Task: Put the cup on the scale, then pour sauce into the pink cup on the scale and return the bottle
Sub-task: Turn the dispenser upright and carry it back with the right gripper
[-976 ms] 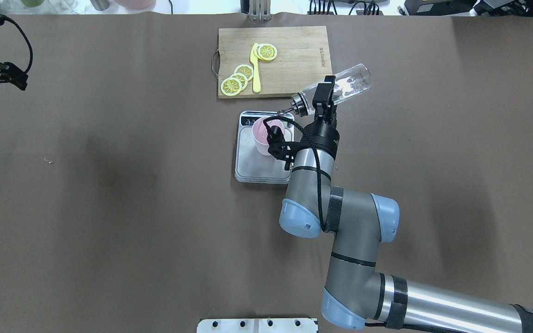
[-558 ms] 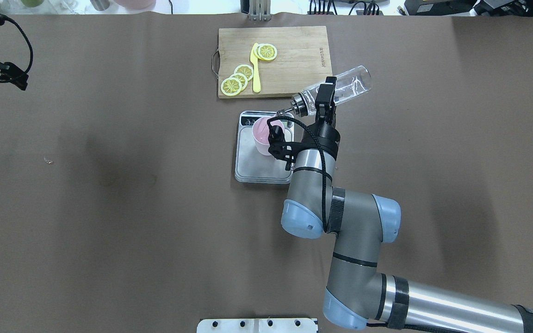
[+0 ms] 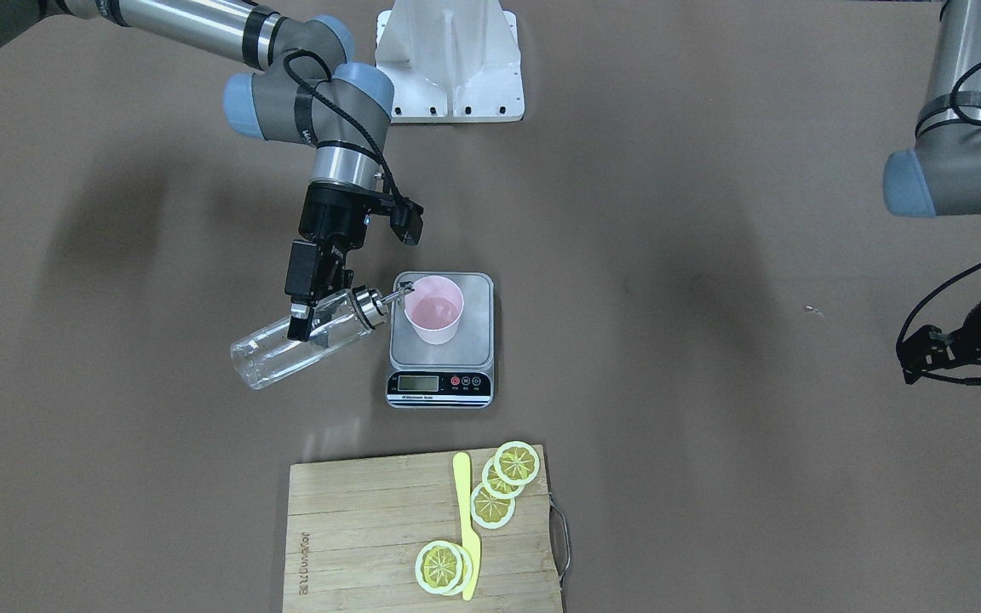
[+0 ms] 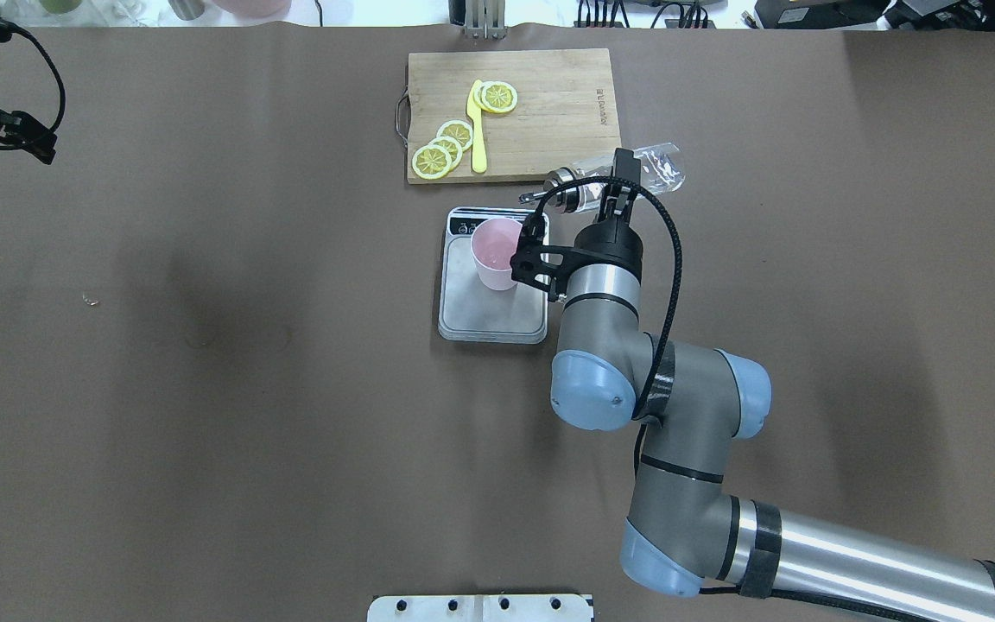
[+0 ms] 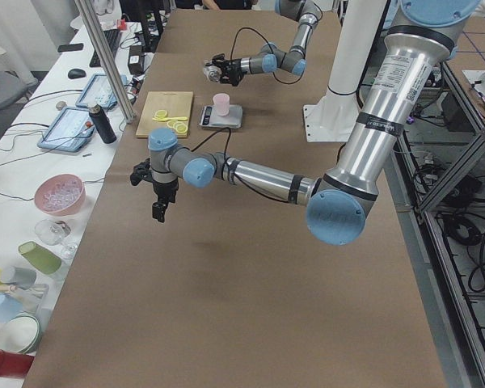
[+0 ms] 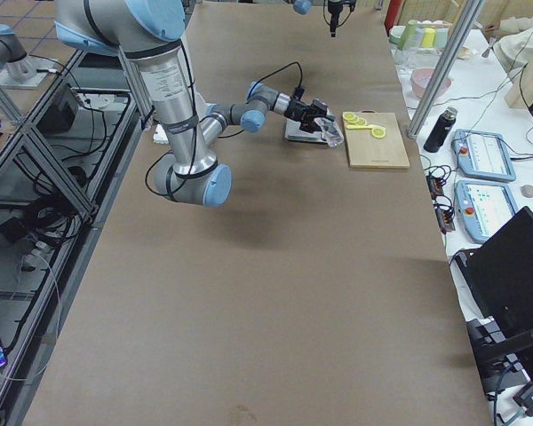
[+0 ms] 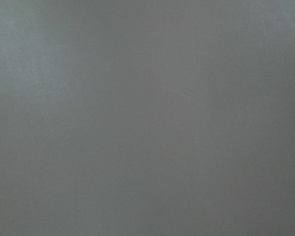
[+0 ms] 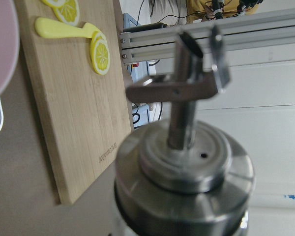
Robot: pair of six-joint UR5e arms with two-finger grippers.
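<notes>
Brown table, cluttered white side bench

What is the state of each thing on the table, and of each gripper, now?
cup: upright on the scale.
scale: flat on the table; display too small to read.
bottle: held off the table, tilted almost level, spout toward the cup.
right gripper: shut on the bottle.
left gripper: over bare table, far from the scale; open or shut unclear.
board: flat, bearing lemon slices and a knife.
</notes>
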